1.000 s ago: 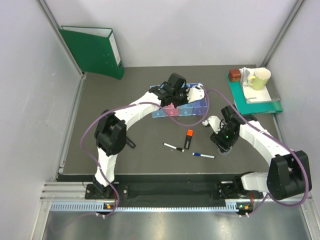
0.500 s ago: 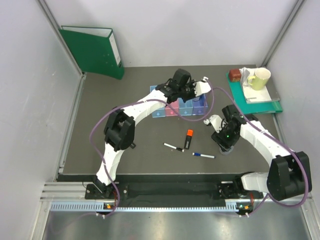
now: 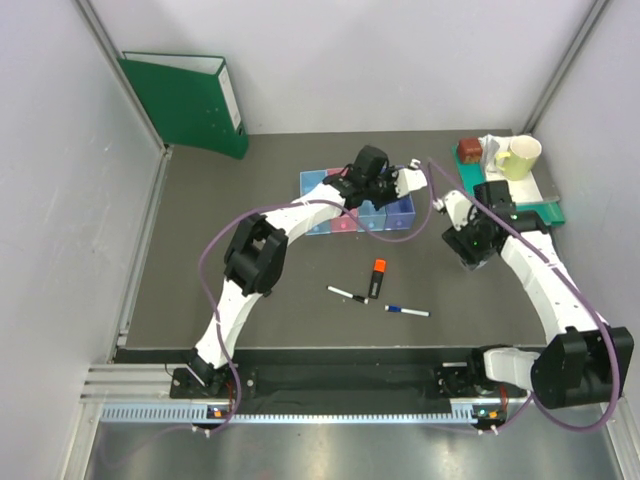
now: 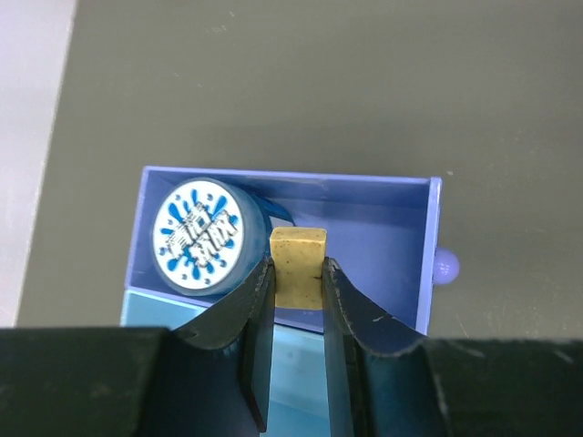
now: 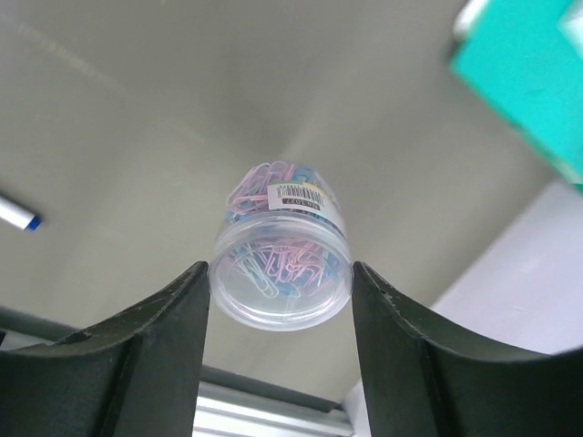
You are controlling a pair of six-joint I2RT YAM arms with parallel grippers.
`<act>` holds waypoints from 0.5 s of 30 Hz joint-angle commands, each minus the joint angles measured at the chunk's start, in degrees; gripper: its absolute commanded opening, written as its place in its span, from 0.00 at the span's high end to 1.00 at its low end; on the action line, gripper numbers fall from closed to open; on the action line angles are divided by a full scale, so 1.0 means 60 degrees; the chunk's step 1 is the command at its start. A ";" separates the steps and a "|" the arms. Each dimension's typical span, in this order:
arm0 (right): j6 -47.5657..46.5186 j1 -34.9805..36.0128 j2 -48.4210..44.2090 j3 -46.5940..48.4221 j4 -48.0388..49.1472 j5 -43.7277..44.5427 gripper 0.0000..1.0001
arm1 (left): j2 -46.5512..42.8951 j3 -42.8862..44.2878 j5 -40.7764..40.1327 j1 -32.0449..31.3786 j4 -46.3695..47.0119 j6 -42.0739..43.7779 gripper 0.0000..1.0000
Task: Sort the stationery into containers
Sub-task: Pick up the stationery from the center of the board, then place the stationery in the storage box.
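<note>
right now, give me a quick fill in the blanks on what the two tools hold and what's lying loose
1. The left tool clamps the tan block above a bin that holds a round ____-and-white tub.
2. The right tool holds a clear jar full of paper ____.
3. The highlighter lying loose between the arms has an ____ cap.
Missing words: blue, clips, orange.
</note>
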 commanded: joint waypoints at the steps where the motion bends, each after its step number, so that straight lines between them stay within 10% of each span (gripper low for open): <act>1: -0.0223 -0.0083 0.0007 0.1365 0.0271 -0.0044 0.67 | 0.0294 0.0246 -0.0187 -0.0105 0.0308 0.0126 0.86; 15: 0.0011 -0.0157 0.0901 0.3314 0.0344 -0.0103 0.67 | -0.0364 -0.0077 -0.0597 -0.0178 0.0821 -0.0049 0.47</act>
